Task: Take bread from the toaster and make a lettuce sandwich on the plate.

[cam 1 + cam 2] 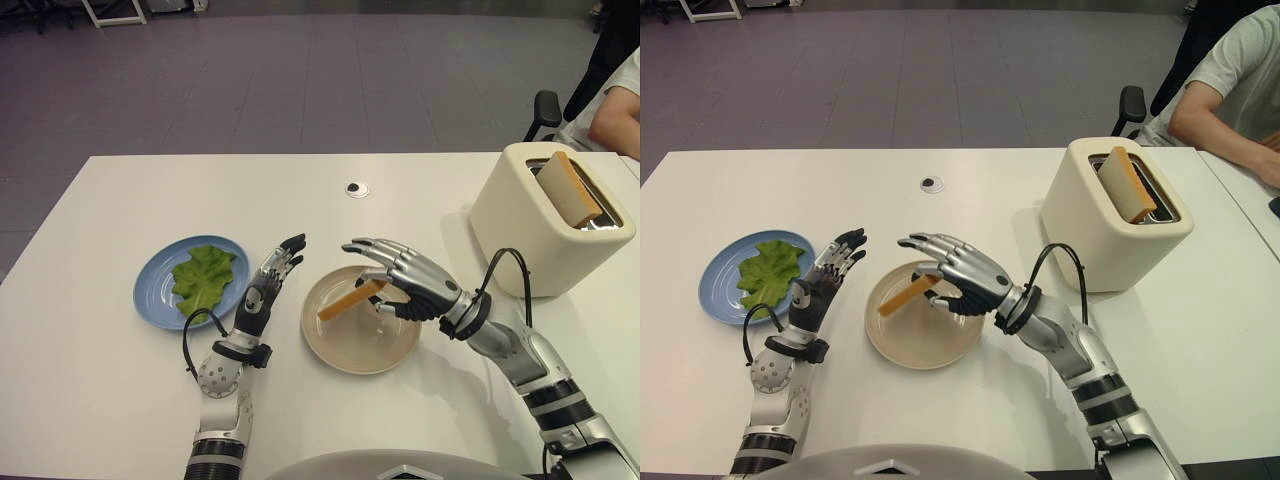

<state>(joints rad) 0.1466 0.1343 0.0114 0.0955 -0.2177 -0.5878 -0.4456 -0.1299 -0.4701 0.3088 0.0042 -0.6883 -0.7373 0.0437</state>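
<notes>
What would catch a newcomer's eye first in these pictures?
The right hand holds a tan slice of bread tilted over the round beige plate in the centre. A second bread slice stands in the cream toaster on the right; a green lettuce leaf lies on the round blue plate on the left.

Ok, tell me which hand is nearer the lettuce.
Left. The left hand is beside the blue plate holding the lettuce; the right hand grips a bread slice over the beige plate, farther off.
</notes>
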